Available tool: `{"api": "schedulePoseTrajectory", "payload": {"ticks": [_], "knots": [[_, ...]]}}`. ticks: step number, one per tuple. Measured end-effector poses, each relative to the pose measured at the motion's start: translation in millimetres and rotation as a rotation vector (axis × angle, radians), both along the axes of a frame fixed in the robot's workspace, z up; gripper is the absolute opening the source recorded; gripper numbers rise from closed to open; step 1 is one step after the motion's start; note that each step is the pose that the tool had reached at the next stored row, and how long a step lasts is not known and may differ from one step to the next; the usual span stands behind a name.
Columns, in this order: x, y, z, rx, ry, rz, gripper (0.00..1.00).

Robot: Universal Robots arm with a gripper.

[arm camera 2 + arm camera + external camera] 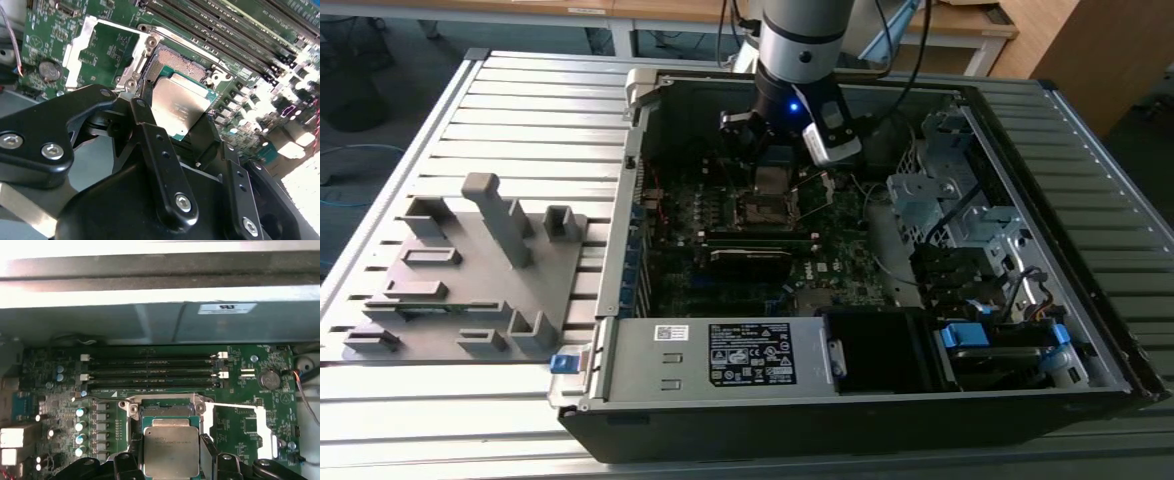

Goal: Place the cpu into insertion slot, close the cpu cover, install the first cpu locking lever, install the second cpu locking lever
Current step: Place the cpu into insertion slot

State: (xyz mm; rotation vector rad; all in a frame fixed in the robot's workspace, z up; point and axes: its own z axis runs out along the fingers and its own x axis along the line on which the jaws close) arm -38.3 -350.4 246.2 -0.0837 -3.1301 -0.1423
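- Open computer case (pixel 630 120); the motherboard (pixel 240 390) lies on its floor.
- Gripper (pixel 170 446) over the motherboard's middle, its fingers clamped on opposite edges of the cpu (pixel 177 105).
- Cpu cover (pixel 80 45) flipped open beside the insertion slot (pixel 182 67).
- The cpu is held just above that slot, not yet seated.

We see a table (pixel 520 100) of ribbed grey metal slats. An open black computer case (pixel 854 420) lies on it, reaching toward the near edge. Just beside the case, toward the exterior view's left edge, lies a grey fixture plate (pixel 454 300) with upright blocks.
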Motion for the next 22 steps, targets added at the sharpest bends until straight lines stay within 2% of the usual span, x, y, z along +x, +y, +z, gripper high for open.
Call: {"api": "schedulePoseTrajectory", "payload": {"ticks": [22], "knots": [[0.0, 0.0, -3.6, 0.0002, -0.0002, -0.399, 0.54]]}}
